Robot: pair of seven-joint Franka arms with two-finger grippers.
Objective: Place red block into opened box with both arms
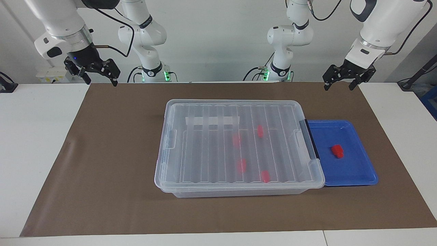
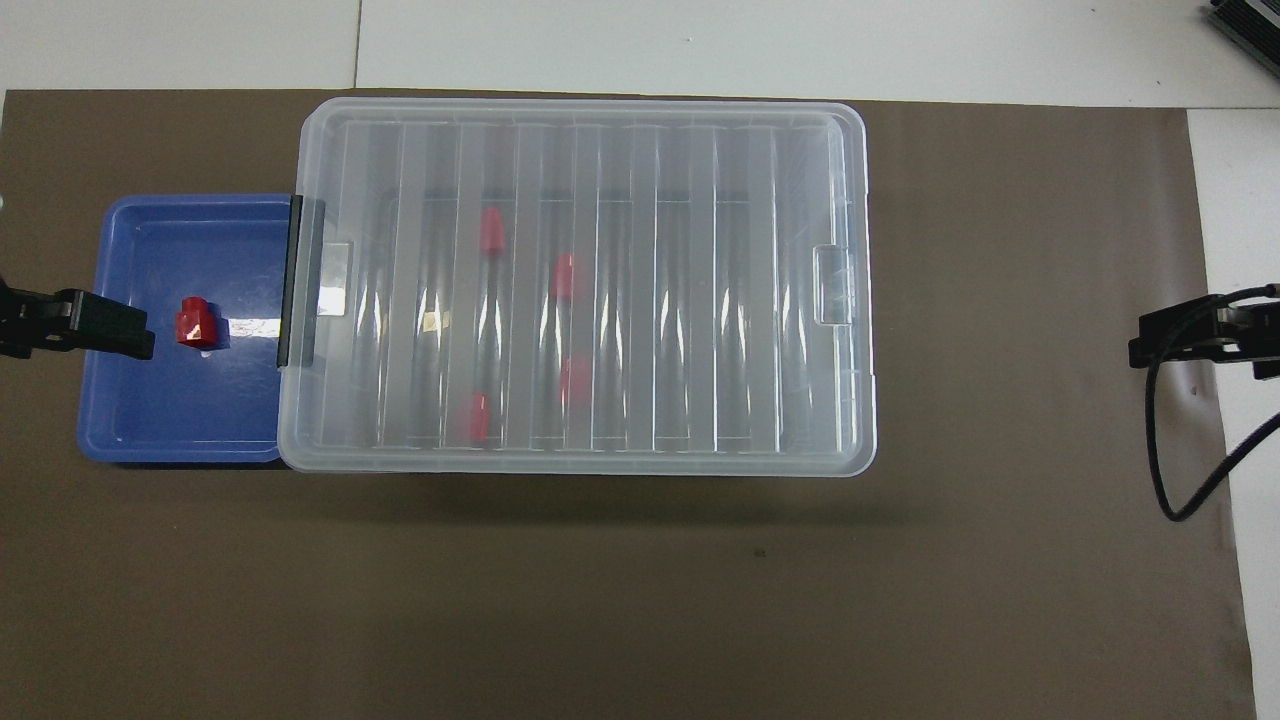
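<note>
Table (image 1: 44,143) covered by a wide brown mat (image 1: 112,171), seen from across and from above, with two white robot arms standing at one long edge.

A large shallow clear box (image 1: 239,145) lies on the middle of the mat, long side running along the table. Its ribbed clear lid (image 2: 640,280) is on, covering the whole top. A black handle (image 1: 311,138) runs along the end of the box toward the left arm's end of the table. A pale blank strip shows on the lid near the robots; no writing can be read on it, and no brand or label is legible anywhere.

Four red blocks show blurred through the lid, scattered in the half of the box toward the handle: one (image 2: 491,230), another (image 2: 565,277), a third (image 2: 573,381) and a fourth (image 2: 476,416).

A smaller blue tray (image 1: 358,171) sits touching the handle end of the box, partly tucked under its rim. The fifth red block (image 1: 337,151) lies alone in the tray, near its middle, in the open and sharply visible.

The left gripper (image 1: 342,84) hangs in the air by the tray's outer edge, at the tray's end of the table. Its fingers stand apart and hold nothing.

The right gripper (image 1: 100,78) hangs over the middle of the mat's short edge at the other end of the table, well apart from the box. Its fingers also stand apart and hold nothing.
</note>
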